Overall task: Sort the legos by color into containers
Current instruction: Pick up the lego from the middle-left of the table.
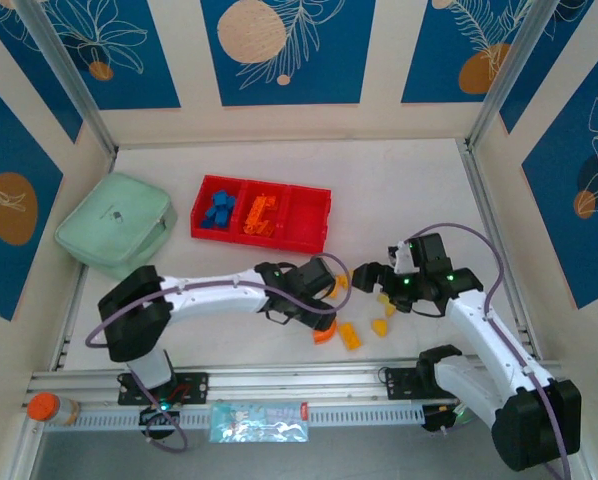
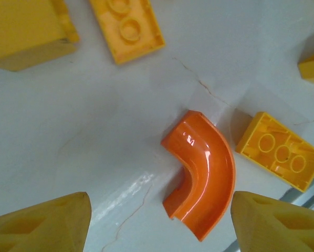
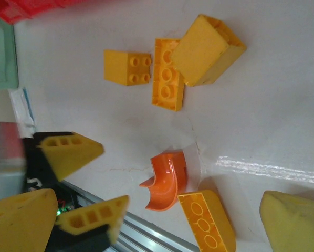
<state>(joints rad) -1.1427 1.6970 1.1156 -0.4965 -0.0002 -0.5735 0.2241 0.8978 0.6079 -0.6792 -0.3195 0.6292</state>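
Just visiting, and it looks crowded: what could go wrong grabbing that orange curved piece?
A yellow brick lies close beside the orange curved piece, so the open left gripper may catch it too. The piece is glossy and rounded; it could slip. The right gripper is close; the arms might bump.

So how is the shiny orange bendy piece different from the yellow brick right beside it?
The curved orange plastic piece bends like an elbow; the rectangular yellow plastic brick is straight-edged. The orange piece is smooth and glossy; the yellow brick shows three round rings. Both lie loose on the white table.
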